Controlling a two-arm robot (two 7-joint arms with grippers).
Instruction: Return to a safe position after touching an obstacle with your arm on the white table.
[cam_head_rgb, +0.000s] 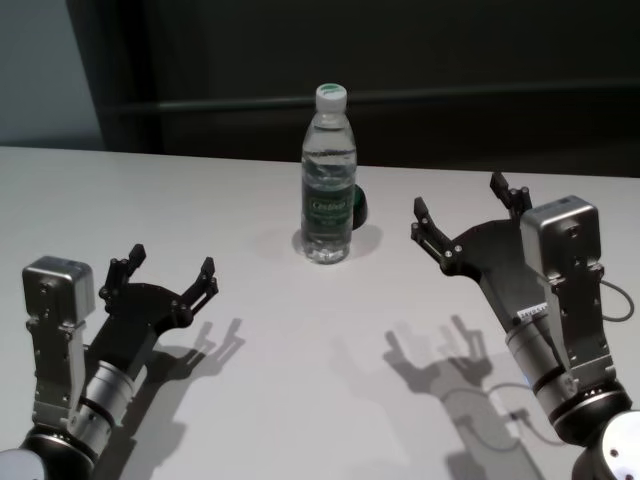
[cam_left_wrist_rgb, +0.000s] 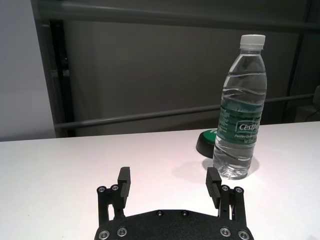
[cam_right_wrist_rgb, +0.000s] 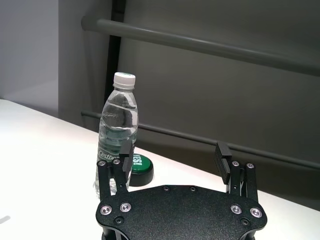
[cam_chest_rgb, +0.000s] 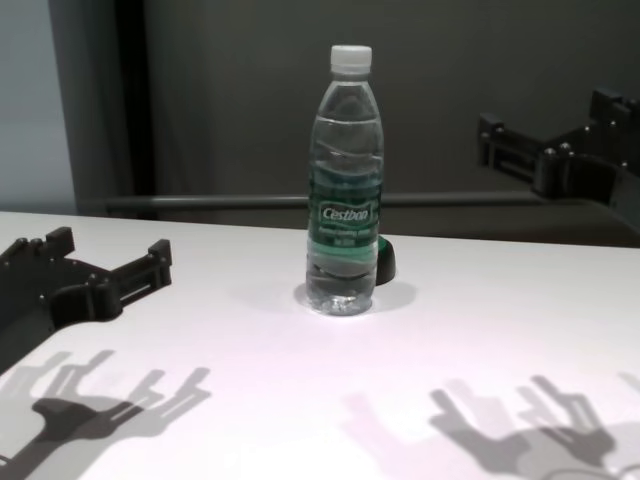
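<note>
The obstacle, a tall clear water bottle (cam_head_rgb: 328, 180) with a white cap and green "Cestbon" label, stands upright at the middle of the white table (cam_head_rgb: 300, 380). It also shows in the left wrist view (cam_left_wrist_rgb: 240, 115), the right wrist view (cam_right_wrist_rgb: 117, 130) and the chest view (cam_chest_rgb: 345, 190). My left gripper (cam_head_rgb: 172, 262) is open and empty, low over the table, well to the left of the bottle. My right gripper (cam_head_rgb: 458, 196) is open and empty, raised above the table to the right of the bottle. Neither touches the bottle.
A small dark green-and-black rounded object (cam_head_rgb: 358, 208) lies on the table just behind the bottle on its right side. A dark wall with a horizontal rail (cam_chest_rgb: 220, 202) runs behind the table's far edge.
</note>
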